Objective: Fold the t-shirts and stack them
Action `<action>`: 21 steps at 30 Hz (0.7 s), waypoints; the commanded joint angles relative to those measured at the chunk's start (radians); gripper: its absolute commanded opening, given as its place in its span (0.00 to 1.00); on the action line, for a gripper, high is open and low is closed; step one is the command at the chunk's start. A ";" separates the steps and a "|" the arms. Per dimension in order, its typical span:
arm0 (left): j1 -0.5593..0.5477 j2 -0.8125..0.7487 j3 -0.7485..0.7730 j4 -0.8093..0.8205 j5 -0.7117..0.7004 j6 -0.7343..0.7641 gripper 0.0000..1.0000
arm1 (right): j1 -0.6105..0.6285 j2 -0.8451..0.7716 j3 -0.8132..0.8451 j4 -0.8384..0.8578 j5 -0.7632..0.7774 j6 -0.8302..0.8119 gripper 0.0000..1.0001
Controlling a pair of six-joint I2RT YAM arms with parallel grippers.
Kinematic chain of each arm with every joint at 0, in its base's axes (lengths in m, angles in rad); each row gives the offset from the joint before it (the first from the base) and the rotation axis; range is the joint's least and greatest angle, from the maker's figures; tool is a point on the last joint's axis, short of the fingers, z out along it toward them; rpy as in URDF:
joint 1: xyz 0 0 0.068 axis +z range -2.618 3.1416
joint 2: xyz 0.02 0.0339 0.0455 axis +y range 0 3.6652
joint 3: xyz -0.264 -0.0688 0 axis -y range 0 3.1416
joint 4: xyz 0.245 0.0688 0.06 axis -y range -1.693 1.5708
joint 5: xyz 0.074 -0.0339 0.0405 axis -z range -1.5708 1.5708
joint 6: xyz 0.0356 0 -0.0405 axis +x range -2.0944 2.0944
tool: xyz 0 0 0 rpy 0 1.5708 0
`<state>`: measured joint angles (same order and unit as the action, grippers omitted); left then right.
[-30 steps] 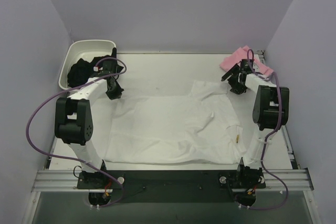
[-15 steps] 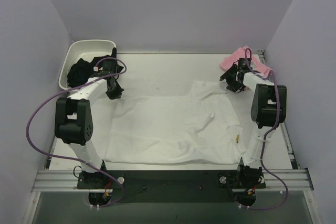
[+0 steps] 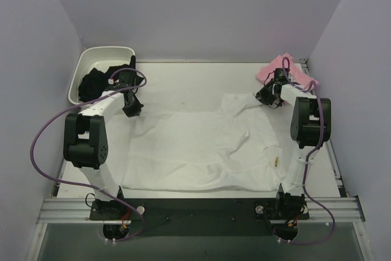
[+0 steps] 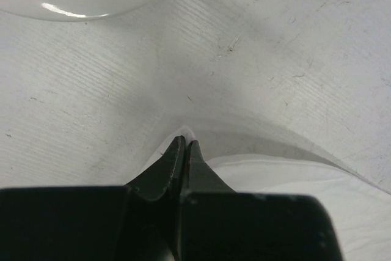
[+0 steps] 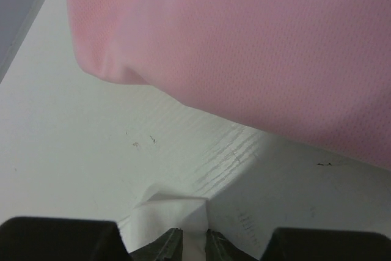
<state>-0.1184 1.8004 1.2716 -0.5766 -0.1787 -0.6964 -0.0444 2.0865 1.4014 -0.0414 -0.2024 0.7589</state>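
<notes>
The white t-shirt (image 3: pixel 201 145) lies spread flat across the middle of the table, with a small yellow tag (image 3: pixel 276 162) near its right edge. My left gripper (image 3: pixel 134 110) is at the shirt's far left corner. In the left wrist view its jaws (image 4: pixel 185 142) are shut on the thin white hem (image 4: pixel 275 169). My right gripper (image 3: pixel 263 98) is at the shirt's far right corner. The right wrist view shows its jaws (image 5: pixel 193 238) pinched on a raised fold of white cloth (image 5: pixel 165 212). The pink t-shirt (image 3: pixel 275 65) lies bunched just beyond it (image 5: pixel 256 47).
A white plastic tub (image 3: pixel 82 65) stands at the far left corner and holds a black garment (image 3: pixel 98 80). Its rim (image 4: pixel 91 5) curves just beyond my left gripper. Purple walls close in the table at the back and on both sides.
My right gripper has moved left and away from me to the shirt's far right corner, and its jaws have closed on the cloth. The left arm has stayed still.
</notes>
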 commanded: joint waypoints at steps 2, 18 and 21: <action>0.019 -0.039 -0.015 0.024 -0.005 0.001 0.00 | 0.014 0.041 0.031 -0.080 -0.006 -0.003 0.17; 0.037 -0.104 -0.015 0.008 -0.008 0.017 0.00 | 0.035 -0.123 -0.005 0.021 0.009 -0.079 0.00; 0.037 -0.118 -0.018 0.004 -0.007 0.017 0.00 | 0.058 -0.201 -0.041 0.064 0.029 -0.107 0.00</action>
<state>-0.0944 1.7367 1.2419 -0.5758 -0.1787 -0.6941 -0.0196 2.0548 1.3903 -0.0479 -0.2062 0.7017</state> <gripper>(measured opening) 0.026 0.024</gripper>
